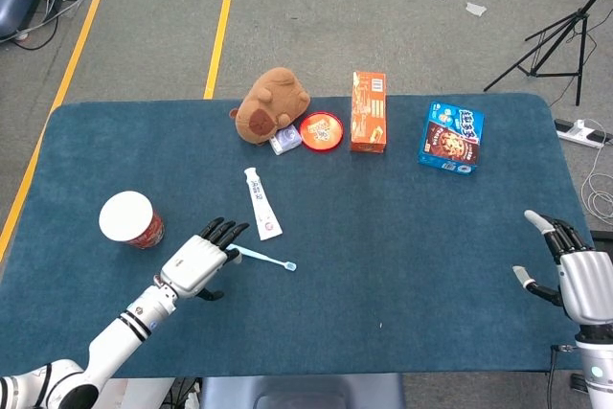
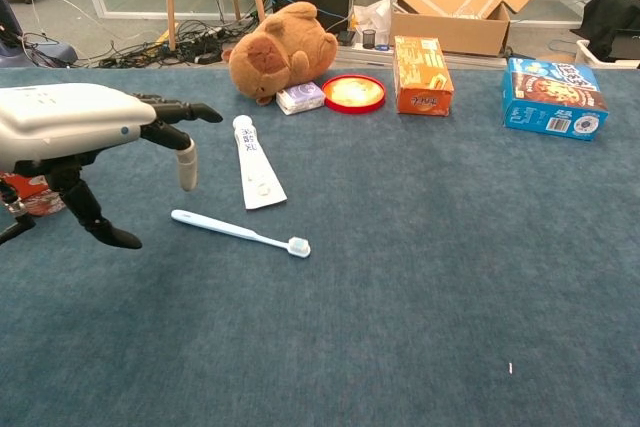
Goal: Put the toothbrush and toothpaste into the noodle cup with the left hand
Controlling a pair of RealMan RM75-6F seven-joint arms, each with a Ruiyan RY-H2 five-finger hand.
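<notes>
Left robot hand (image 1: 199,263) hangs with fingers spread, empty, over the handle end of the toothbrush (image 1: 262,257) I see lying on the blue tabletop (image 1: 402,237). Toothpaste (image 1: 261,203) lies just beyond; the noodle cup (image 1: 130,219) stands left. Right robot hand (image 1: 573,270) rests spread, empty.

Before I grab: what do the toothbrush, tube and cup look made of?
Toothbrush: likely hard plastic, smooth pale blue, thin handle. Tube: probably soft plastic, white, flattened toward its wide end. Cup: seemingly paper or foam, printed red, white top.
</notes>
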